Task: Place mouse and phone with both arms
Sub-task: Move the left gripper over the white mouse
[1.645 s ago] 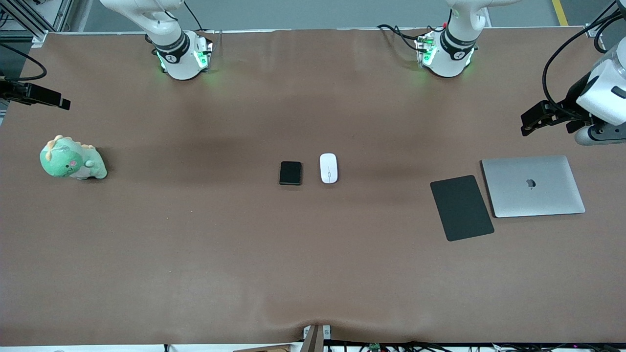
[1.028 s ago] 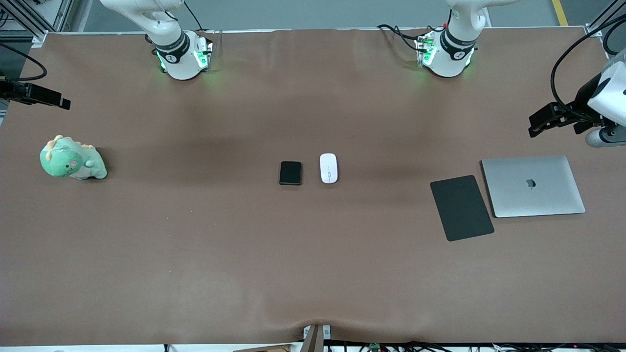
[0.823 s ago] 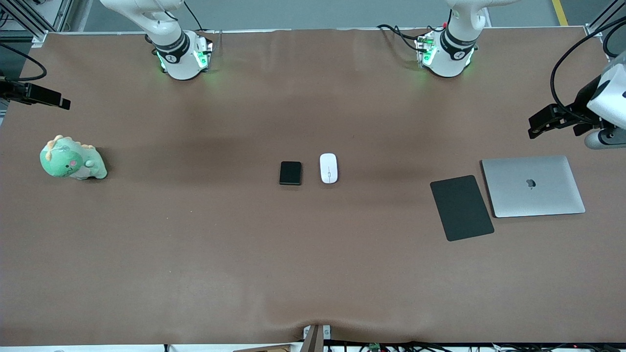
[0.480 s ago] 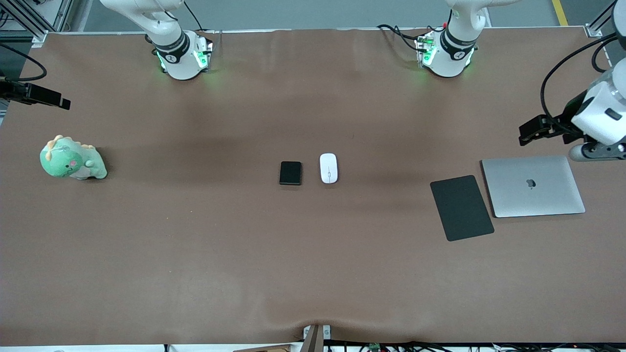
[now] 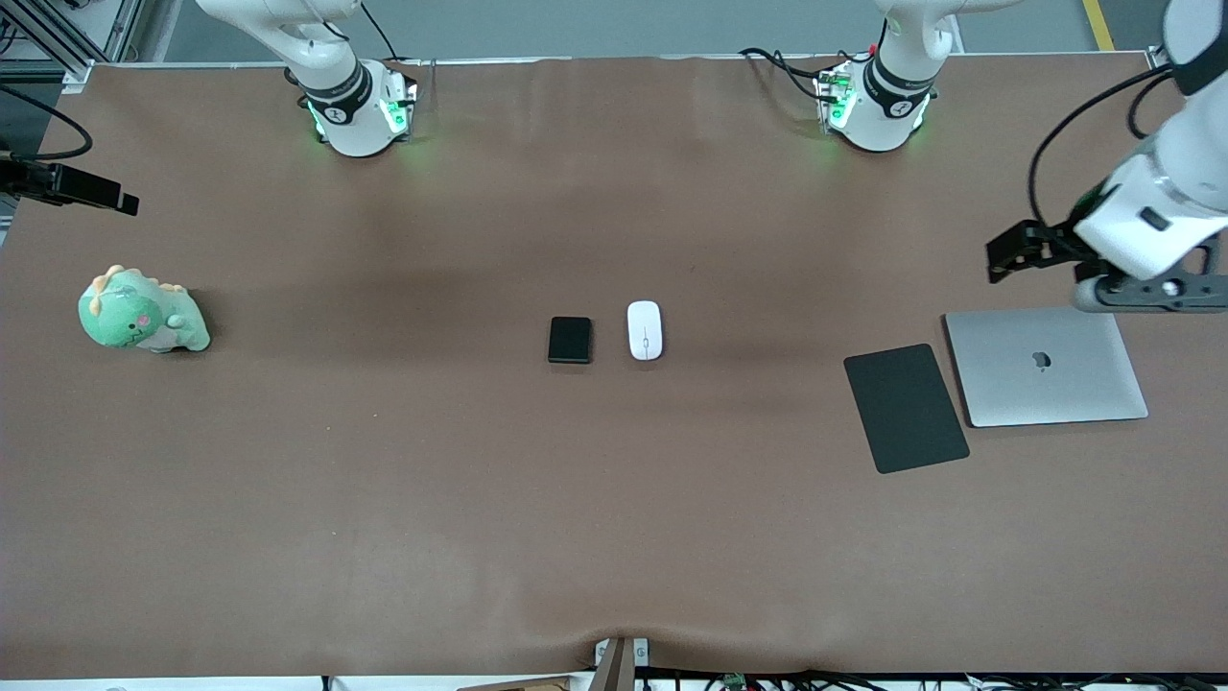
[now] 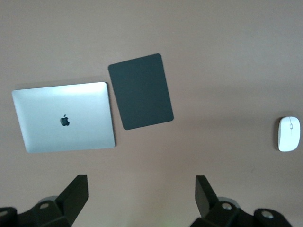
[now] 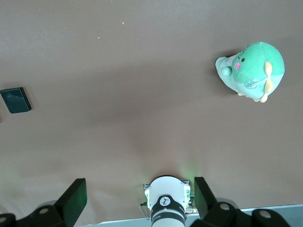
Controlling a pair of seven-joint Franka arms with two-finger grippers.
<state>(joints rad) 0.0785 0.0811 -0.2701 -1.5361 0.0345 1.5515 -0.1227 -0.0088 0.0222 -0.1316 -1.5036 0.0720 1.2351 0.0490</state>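
While the mouse (image 5: 645, 330) and phone (image 5: 570, 340) lie mid-frame, long axes upright, both arms sit at the frame edges.
Left end effector (image 5: 1003, 261), wide open and empty, hangs at right edge, nearer the mouse; right end effector (image 7: 137, 198), also spread and empty, is nearer the phone.

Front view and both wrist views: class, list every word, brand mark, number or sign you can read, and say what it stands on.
No readable words or numbers anywhere.
Laptop: an apple-shaped logo on its closed lid, no lettering.
Right arm's base: a small round emblem on the black band, too small to read.
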